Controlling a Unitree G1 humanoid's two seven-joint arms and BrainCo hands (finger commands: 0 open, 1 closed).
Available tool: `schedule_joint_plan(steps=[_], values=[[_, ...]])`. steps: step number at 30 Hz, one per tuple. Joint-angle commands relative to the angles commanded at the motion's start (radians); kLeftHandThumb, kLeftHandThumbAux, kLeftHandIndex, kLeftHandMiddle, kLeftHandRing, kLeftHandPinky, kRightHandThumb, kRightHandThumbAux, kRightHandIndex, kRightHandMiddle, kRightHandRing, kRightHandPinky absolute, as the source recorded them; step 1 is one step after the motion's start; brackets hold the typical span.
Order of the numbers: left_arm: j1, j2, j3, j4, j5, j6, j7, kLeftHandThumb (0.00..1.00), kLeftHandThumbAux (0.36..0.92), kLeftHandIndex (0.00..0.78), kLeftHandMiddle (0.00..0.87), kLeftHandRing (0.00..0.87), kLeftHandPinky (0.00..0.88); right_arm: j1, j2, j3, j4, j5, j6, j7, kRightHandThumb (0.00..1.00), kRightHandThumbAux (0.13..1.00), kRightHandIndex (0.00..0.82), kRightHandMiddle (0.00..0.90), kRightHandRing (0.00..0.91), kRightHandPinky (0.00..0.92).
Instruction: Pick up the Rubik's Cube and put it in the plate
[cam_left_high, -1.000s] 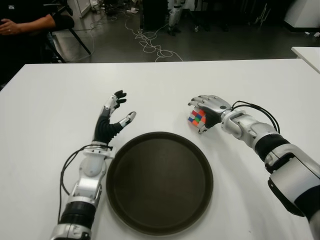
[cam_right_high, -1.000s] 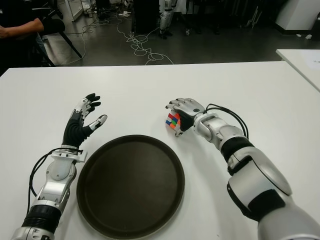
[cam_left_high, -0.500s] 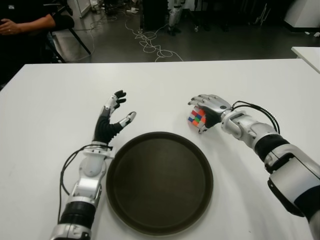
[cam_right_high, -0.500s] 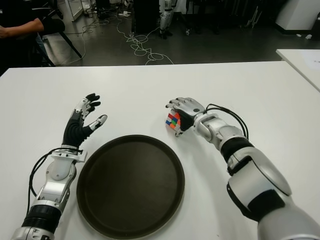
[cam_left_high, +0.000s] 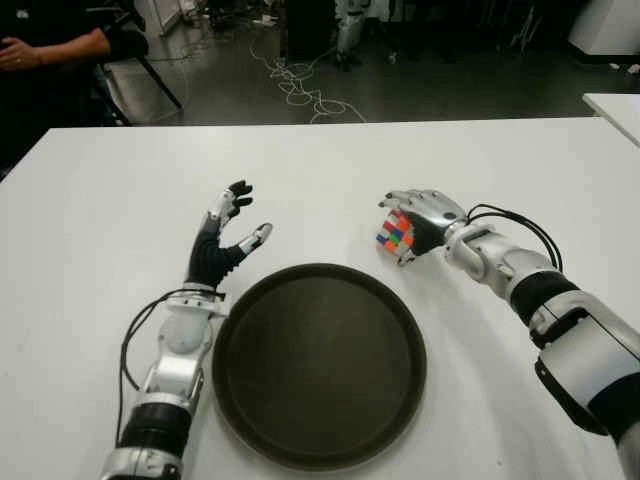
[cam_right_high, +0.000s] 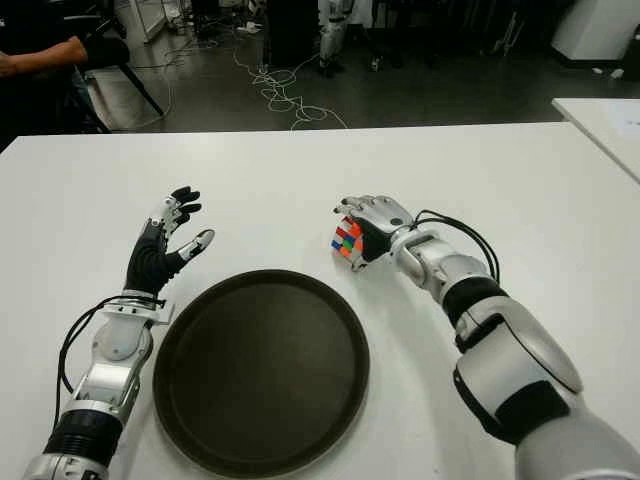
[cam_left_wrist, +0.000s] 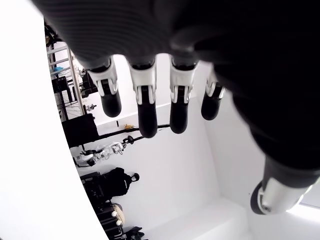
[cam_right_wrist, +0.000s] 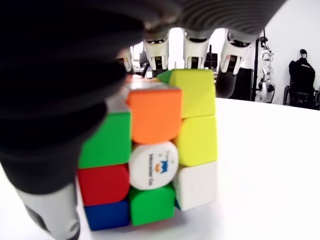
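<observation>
Left eye view: our right hand (cam_left_high: 420, 218) is cupped over the Rubik's Cube (cam_left_high: 394, 236), fingers curled around its far side so it can be lifted toward the round dark plate (cam_left_high: 318, 365) just below-left of that hand. Our left hand (cam_left_high: 222, 240) shows beside the plate's left rim, idle. Left wrist view: its fingers (cam_left_wrist: 147, 108) are spread, holding nothing. Right wrist view: the cube sits on the white table (cam_right_wrist: 270, 165), not yet clasped between fingertips (cam_right_wrist: 196, 50) and thumb.
</observation>
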Motion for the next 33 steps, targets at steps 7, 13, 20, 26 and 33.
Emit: schedule_joint_plan(steps=[7, 13, 20, 26, 33], values=[[0.003, -0.001, 0.0, -0.005, -0.003, 0.0, -0.001, 0.075, 0.617, 0.096, 0.155, 0.135, 0.091, 0.005, 0.01, -0.025, 0.006, 0.013, 0.008, -0.026, 0.0, 0.836, 0.181, 0.24, 0.283, 0.33], [0.004, -0.001, 0.001, -0.006, -0.004, 0.004, -0.003, 0.081, 0.608, 0.093, 0.147, 0.126, 0.086, 0.002, 0.012, -0.035, 0.002, 0.016, 0.011, -0.013, 0.016, 0.903, 0.315, 0.432, 0.478, 0.498], [0.004, 0.001, 0.001, -0.005, -0.003, -0.005, -0.003, 0.075, 0.614, 0.093, 0.146, 0.124, 0.081, 0.0, 0.01, -0.036, -0.004, 0.011, 0.016, -0.002, 0.05, 0.93, 0.301, 0.526, 0.545, 0.527], [0.007, 0.0, 0.0, -0.012, -0.005, -0.004, -0.005, 0.073, 0.611, 0.104, 0.168, 0.141, 0.078, -0.001, 0.006, -0.033, -0.009, 0.005, 0.011, -0.023, 0.056, 0.933, 0.307, 0.537, 0.554, 0.529], [0.01, -0.001, -0.001, -0.02, -0.006, 0.003, -0.007, 0.073, 0.593, 0.1, 0.165, 0.145, 0.099, 0.002, 0.006, -0.048, -0.014, 0.017, 0.01, -0.04, 0.594, 0.77, 0.393, 0.543, 0.56, 0.532]])
